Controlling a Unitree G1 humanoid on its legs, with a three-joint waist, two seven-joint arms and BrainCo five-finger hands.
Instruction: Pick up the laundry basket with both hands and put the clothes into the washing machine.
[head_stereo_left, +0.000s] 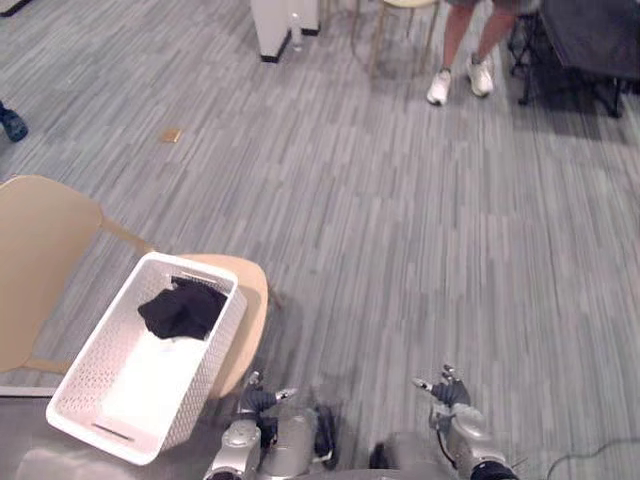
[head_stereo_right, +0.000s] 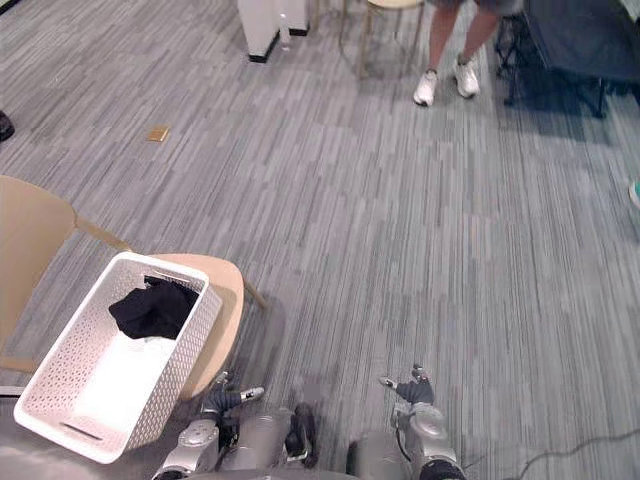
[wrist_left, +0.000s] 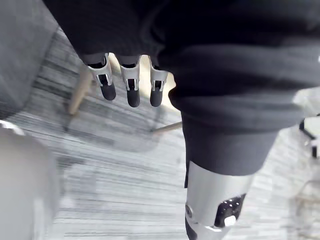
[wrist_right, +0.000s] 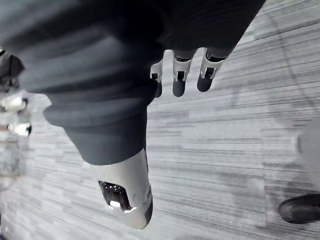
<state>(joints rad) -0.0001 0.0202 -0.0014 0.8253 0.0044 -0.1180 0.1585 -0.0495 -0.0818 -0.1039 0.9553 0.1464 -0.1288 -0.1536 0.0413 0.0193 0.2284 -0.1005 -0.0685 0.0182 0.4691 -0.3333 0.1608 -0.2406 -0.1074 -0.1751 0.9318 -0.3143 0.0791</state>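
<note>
Fingers (wrist_left: 133, 90) of the left hand (head_stereo_left: 257, 398) hang straight and loose with nothing in them. Those of the right hand (head_stereo_left: 448, 392) are just as slack and empty. Both hands sit low at the bottom edge of the head view, the left near bottom centre, the right further to the lower right.

The white laundry basket (head_stereo_left: 200, 390) is in the lower left of the frame, resting on the seat of a tan chair (head_stereo_left: 40, 250), its near end jutting past the seat. The left hand is just beside the basket's right wall, apart from it. A crumpled black garment (head_stereo_left: 182, 308) lies at the basket's far end.

Grey striped carpet (head_stereo_left: 400, 230) runs out from there. A small brown scrap (head_stereo_left: 172, 134) lies on it toward the upper left. Along the top edge stand a white cabinet base (head_stereo_left: 285, 25) and a stool (head_stereo_left: 405, 20), and at the upper right a person's legs in white shoes (head_stereo_left: 460, 78).
</note>
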